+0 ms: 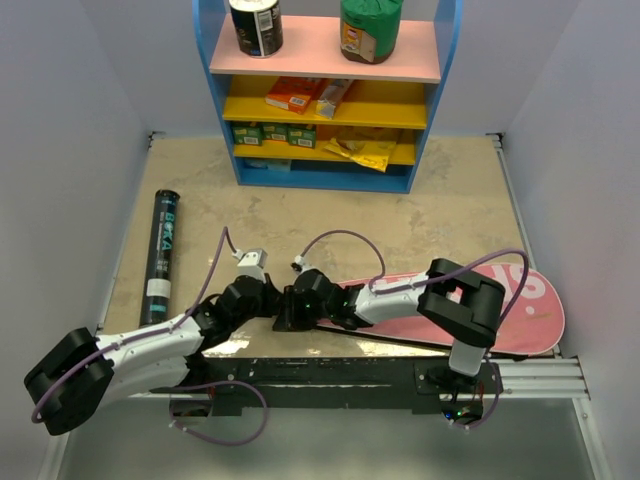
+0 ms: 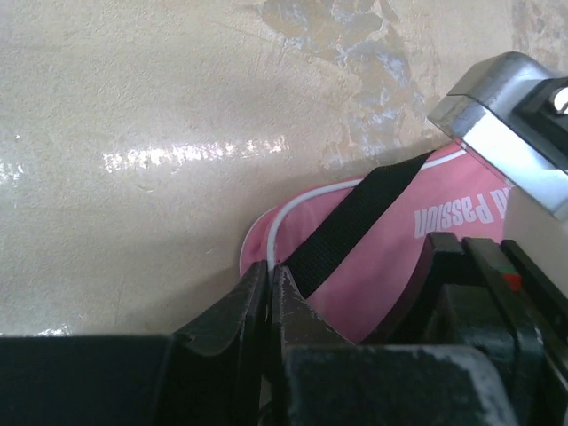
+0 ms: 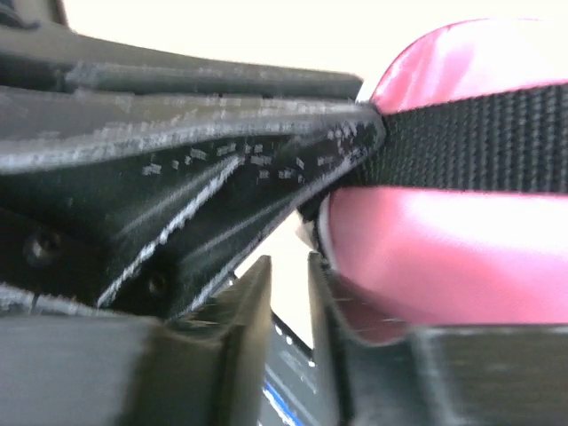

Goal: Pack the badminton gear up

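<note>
Flat on the tabletop (image 1: 420, 215), in front of the shelf (image 1: 320, 178) and to its right: pink bag (image 1: 520, 300). In front and left of the shelf, not yet packed: black tube (image 1: 162, 255). Pinched shut on the piping at the bag's narrow end, beside the black strap (image 2: 355, 213): left tool (image 2: 271, 280). Narrowly parted, clearly gripping nothing: right tool (image 3: 288, 293). Risk: losing that thin pinch under a pull, or dragging the whole bag along instead of opening it.

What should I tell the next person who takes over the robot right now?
Left gripper: shut on the pink bag at the edge of its narrow end.
Right gripper: jaws slightly apart beside that end, holding nothing.
Black tube: lying on the table, left side, outside the bag.
Rackets, shuttlecocks: not in view.
Done: cannot tell. Left: pack the tube at least.
</note>
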